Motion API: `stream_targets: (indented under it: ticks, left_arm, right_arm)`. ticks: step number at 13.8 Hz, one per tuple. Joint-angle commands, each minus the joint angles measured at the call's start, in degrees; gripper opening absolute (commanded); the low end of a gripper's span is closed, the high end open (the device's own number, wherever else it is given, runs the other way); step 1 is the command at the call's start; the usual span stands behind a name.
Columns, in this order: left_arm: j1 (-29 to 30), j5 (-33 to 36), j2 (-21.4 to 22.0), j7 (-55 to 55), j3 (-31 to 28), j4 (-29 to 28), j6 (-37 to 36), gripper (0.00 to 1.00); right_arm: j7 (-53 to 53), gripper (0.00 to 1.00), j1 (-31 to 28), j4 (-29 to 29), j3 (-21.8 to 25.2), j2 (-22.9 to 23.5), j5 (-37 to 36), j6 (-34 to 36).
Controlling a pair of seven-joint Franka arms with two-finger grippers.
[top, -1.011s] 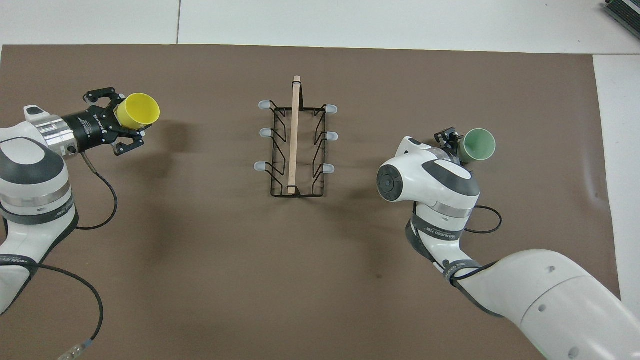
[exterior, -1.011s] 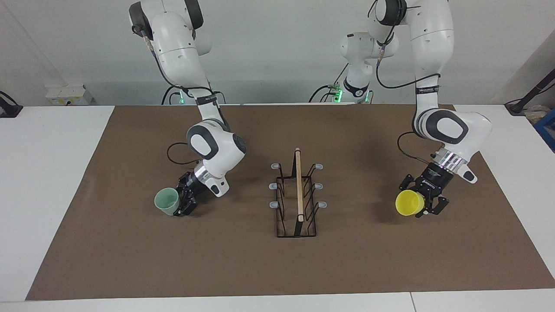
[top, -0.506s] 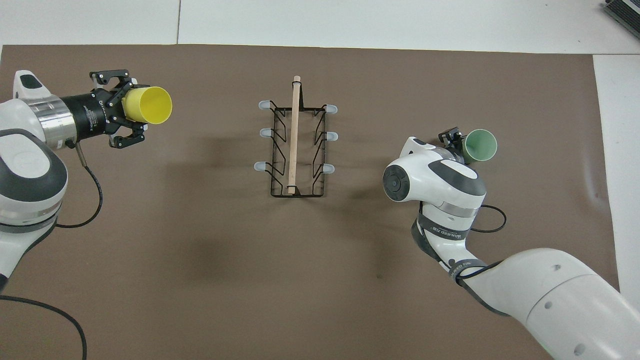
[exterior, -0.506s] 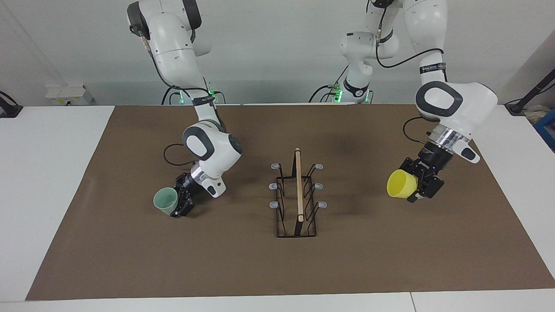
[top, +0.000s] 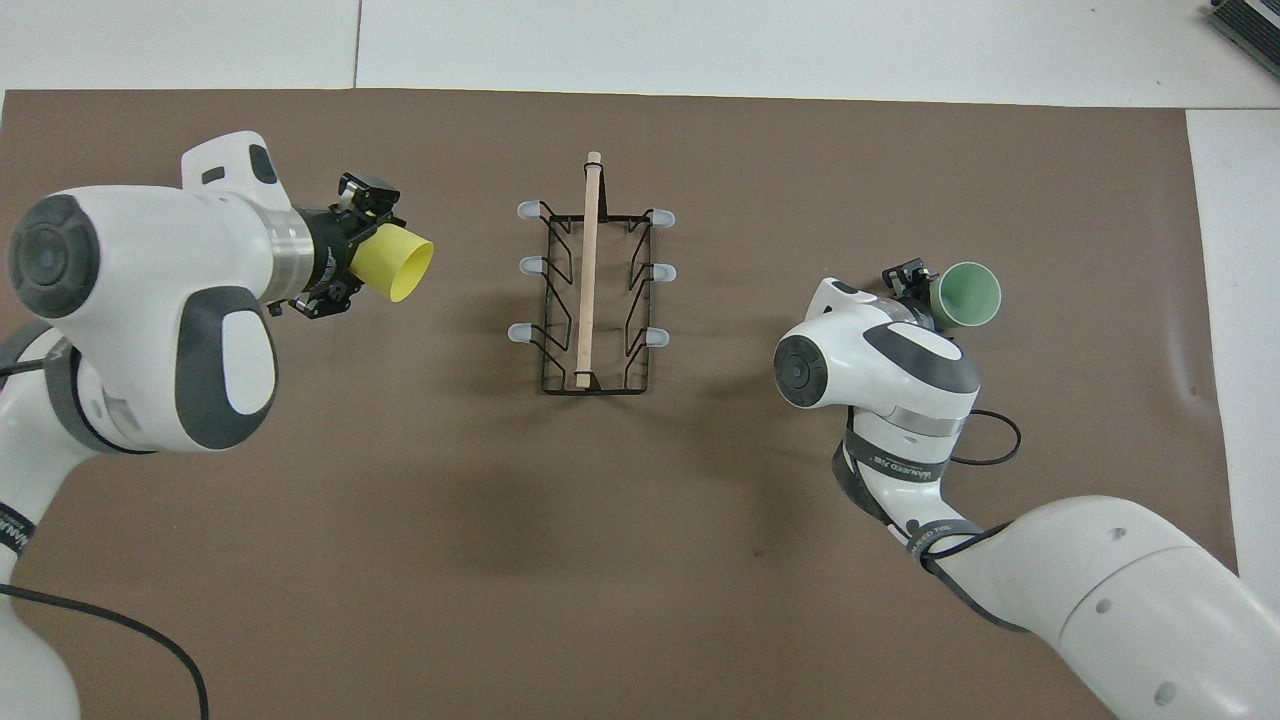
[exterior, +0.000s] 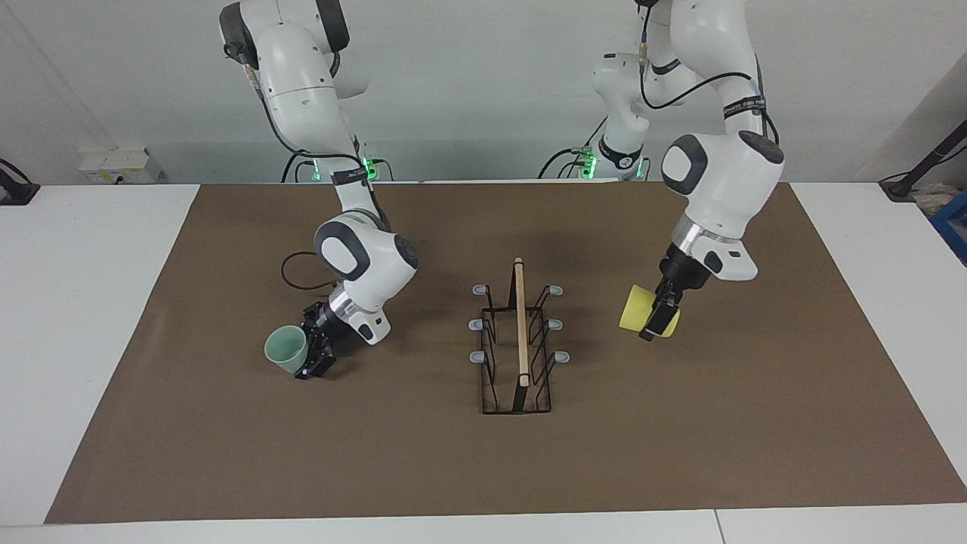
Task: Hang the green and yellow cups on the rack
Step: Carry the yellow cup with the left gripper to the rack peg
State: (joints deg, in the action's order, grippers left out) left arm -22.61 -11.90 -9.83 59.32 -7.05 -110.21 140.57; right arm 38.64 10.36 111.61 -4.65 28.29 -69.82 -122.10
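The black wire rack (exterior: 520, 325) (top: 588, 280) with its wooden top rod stands mid-table, its grey-tipped prongs bare. My left gripper (exterior: 653, 317) (top: 360, 250) is shut on the yellow cup (exterior: 634, 310) (top: 395, 262). It holds the cup on its side in the air, over the mat toward the left arm's end, mouth facing the rack. The green cup (exterior: 285, 349) (top: 965, 295) rests tilted, low on the mat, toward the right arm's end. My right gripper (exterior: 311, 353) (top: 915, 285) is at its base; its grip is hidden.
A brown mat (exterior: 378, 468) covers most of the white table (exterior: 91, 302). A black cable (exterior: 296, 273) loops off the right wrist. Grey boxes sit at the table's edge by the wall (exterior: 113, 165).
The left arm has lifted the yellow cup, turned its wrist and swung the cup toward the rack. The right gripper and green cup have shifted slightly toward the right arm's end.
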Motion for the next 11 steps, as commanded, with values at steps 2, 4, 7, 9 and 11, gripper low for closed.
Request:
stream_targets:
  ticks: [2,4,7,9,11]
  left_arm:
    - [-7.1,18.4,1.2,14.5,-1.0,-1.7,0.7,0.00]
    - [-10.1,26.3,1.5,21.9,-1.0,-1.8,-0.8,0.00]
    - [-15.3,35.8,3.1,31.2,-1.0,-2.2,-6.5,0.00]
    - [-18.4,42.0,4.6,37.5,-0.9,-4.3,-9.3,0.00]
    - [-20.8,45.5,6.0,42.1,-0.9,-6.6,-10.7,0.00]
  right_arm:
    - [0.8,0.00,-1.3,1.5,-0.4,-1.2,-2.1,-1.6]
    - [1.1,0.00,-1.1,1.0,-0.4,-1.1,-2.2,-1.0]
    - [2.7,0.00,-1.0,0.5,-0.4,-1.1,-2.2,-0.9]
    - [3.1,0.00,-0.9,0.5,-0.4,-1.1,-2.2,-0.9]
    - [3.3,0.00,-1.0,0.5,-0.5,-1.1,-2.2,-0.9]
